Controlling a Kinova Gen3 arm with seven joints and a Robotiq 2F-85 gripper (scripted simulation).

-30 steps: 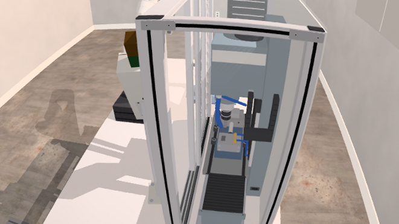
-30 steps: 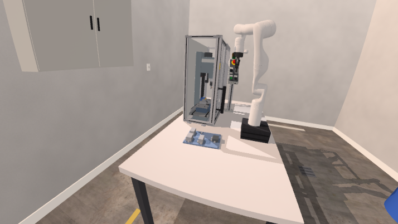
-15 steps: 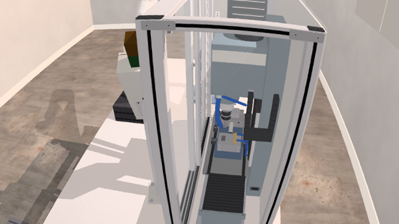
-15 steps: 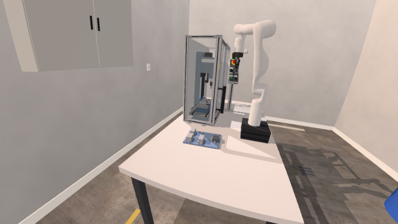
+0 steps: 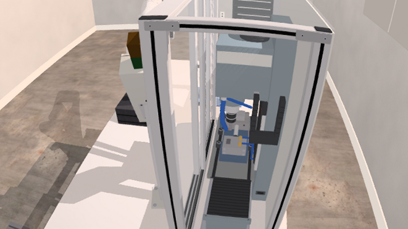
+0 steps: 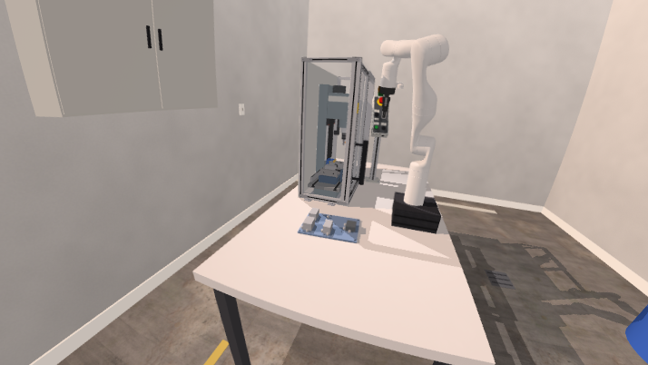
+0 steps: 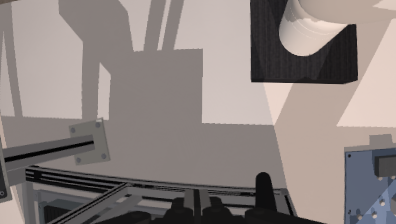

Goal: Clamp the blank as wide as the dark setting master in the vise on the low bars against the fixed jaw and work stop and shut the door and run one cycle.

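My gripper [image 6: 385,116] [image 7: 196,204] is shut and empty, high in front of the control box [image 6: 380,132]. The green button [image 6: 376,127] shows below it; the black knob is hard to make out. The lamp stack [image 5: 133,45] looks unlit. The dark setting master [image 6: 350,225] [image 7: 386,166] stands on the blue plate [image 6: 340,235] [image 7: 356,176], with light blanks [image 6: 309,223] [image 6: 328,226] beside it. The vise [image 5: 233,146] [image 6: 330,176] is inside the guard [image 6: 301,136]; its bars and any blank between its jaws cannot be made out. Whether the door is fully shut is unclear.
The door's black handle [image 6: 364,162] [image 7: 264,186] stands out on the guard's front. The column's foot plate [image 7: 99,150] is on the table beside the guard. The arm's black base [image 6: 415,217] [image 7: 300,67] stands opposite. The machine head [image 5: 244,78] is above the vise.
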